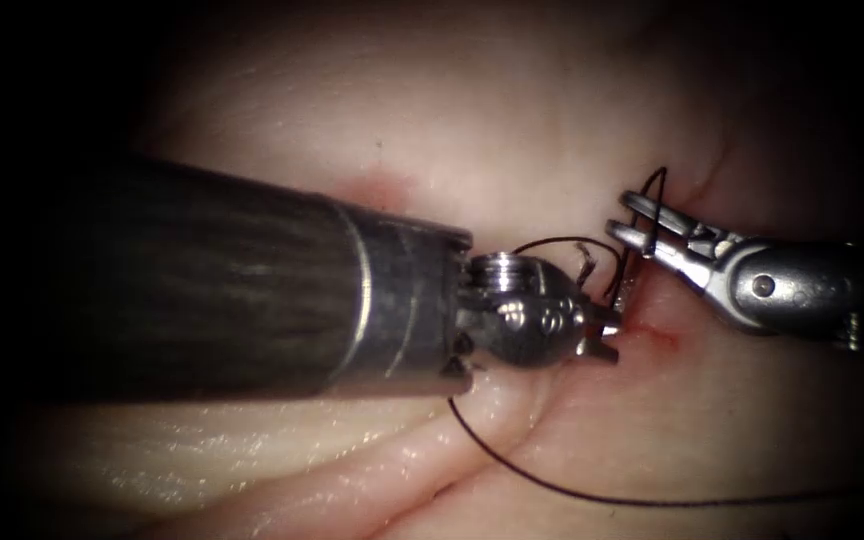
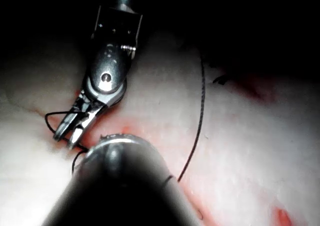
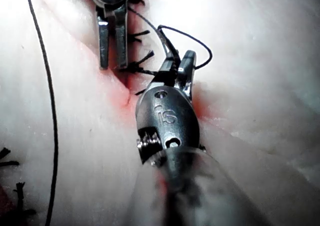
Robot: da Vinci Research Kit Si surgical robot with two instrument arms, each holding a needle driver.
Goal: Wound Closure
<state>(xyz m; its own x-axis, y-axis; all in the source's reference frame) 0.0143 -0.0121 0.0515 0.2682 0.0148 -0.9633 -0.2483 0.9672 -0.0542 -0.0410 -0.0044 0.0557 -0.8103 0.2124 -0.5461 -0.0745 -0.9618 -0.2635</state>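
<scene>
On the pale tissue (image 1: pixel 512 120) the cut (image 1: pixel 652 338) is wet with red fluid. My left tool (image 1: pixel 604 337) comes in from the left on a thick dark shaft, and its jaws stand open over the cut with nothing between them. My right tool (image 1: pixel 634 221) sits just right of the cut with its jaws open. Dark thread (image 1: pixel 652 215) runs up between those jaws and loops (image 1: pixel 562 241) back toward the left tool. In the right wrist view the right tool (image 3: pixel 178 64) has the thread loop (image 3: pixel 200 40) at its tips. The left tool (image 3: pixel 111 40) hangs open beside it.
A long strand of thread (image 1: pixel 592 495) trails over the near tissue to the right; it also lies on the tissue as thread (image 3: pixel 50 116) and thread (image 2: pixel 200 110). Cut ends of thread (image 3: pixel 144 58) stick out from stitches along the cut. A red patch (image 1: pixel 382 186) marks the tissue beyond the left shaft.
</scene>
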